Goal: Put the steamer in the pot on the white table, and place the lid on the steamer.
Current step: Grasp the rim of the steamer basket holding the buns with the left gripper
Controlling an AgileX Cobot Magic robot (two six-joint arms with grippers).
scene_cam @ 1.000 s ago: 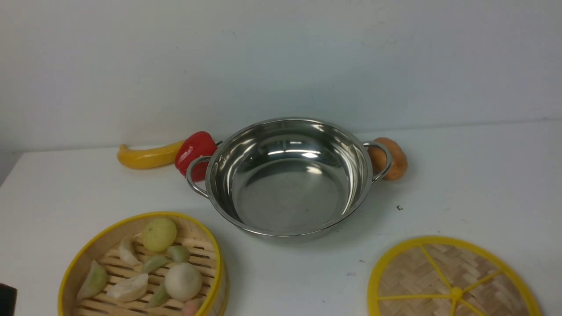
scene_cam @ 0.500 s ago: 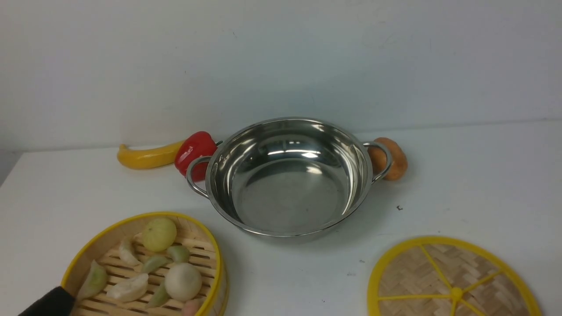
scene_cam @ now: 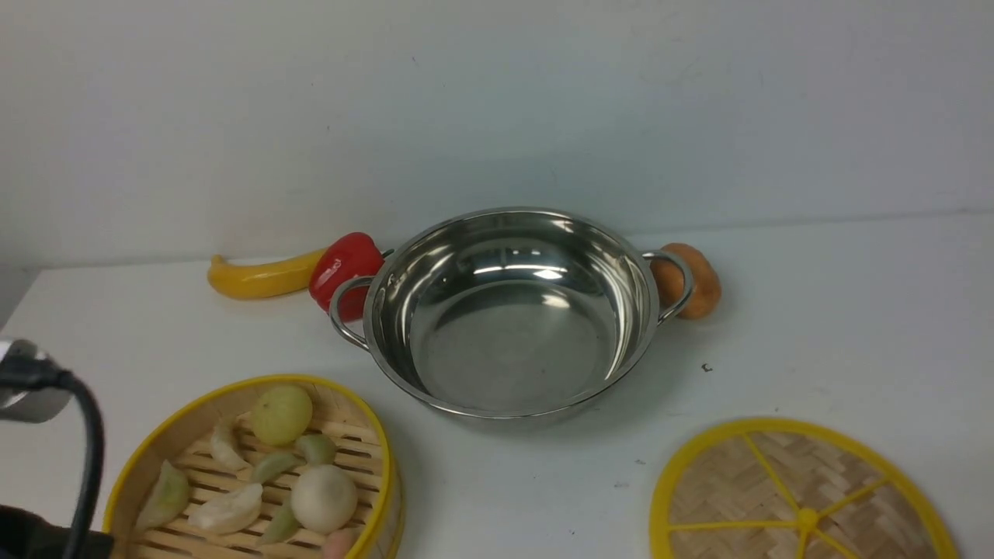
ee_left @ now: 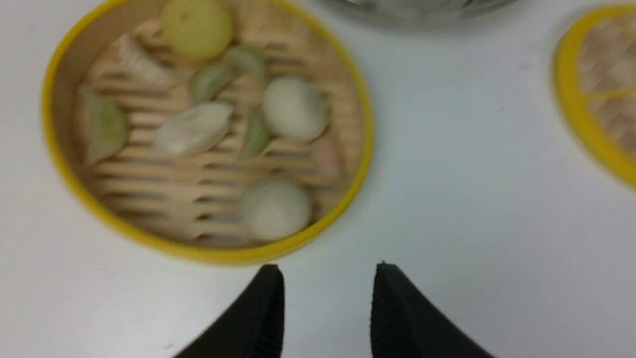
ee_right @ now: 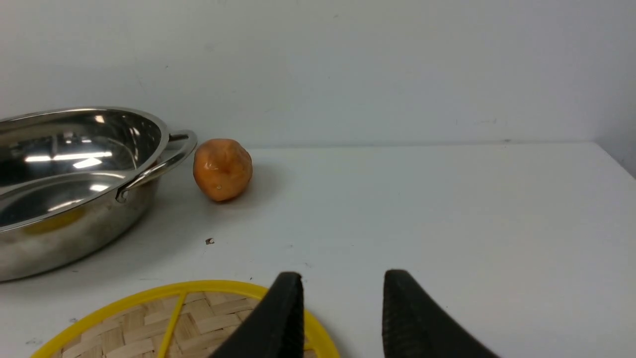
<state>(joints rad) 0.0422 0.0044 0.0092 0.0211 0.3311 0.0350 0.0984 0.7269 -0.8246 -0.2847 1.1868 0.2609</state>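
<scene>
The steamer (scene_cam: 260,380) stands at the front left of the white table (scene_cam: 815,326), with dumplings and buns on its slatted floor. The shiny pot (scene_cam: 509,341) stands empty mid-table, and the woven lid (scene_cam: 804,497) lies flat at the front right. In the left wrist view my left gripper (ee_left: 328,271) hangs open and empty just short of the steamer's rim (ee_left: 198,252). My right gripper (ee_right: 343,276) is open too, above the edge of the lid (ee_right: 164,318), with the pot (ee_right: 64,238) beyond it. In the front view only part of the left arm shows.
A yellow banana-shaped piece (scene_cam: 260,277) and a red pepper (scene_cam: 342,272) lie beside the pot's left handle. An orange round fruit (scene_cam: 695,281) sits behind its right handle. A pale wall closes the table's far edge.
The left arm has shifted at the front view's lower left: a black finger tip showed there half a second ago, now a cable and a grey part show higher up. Objects have not moved.
</scene>
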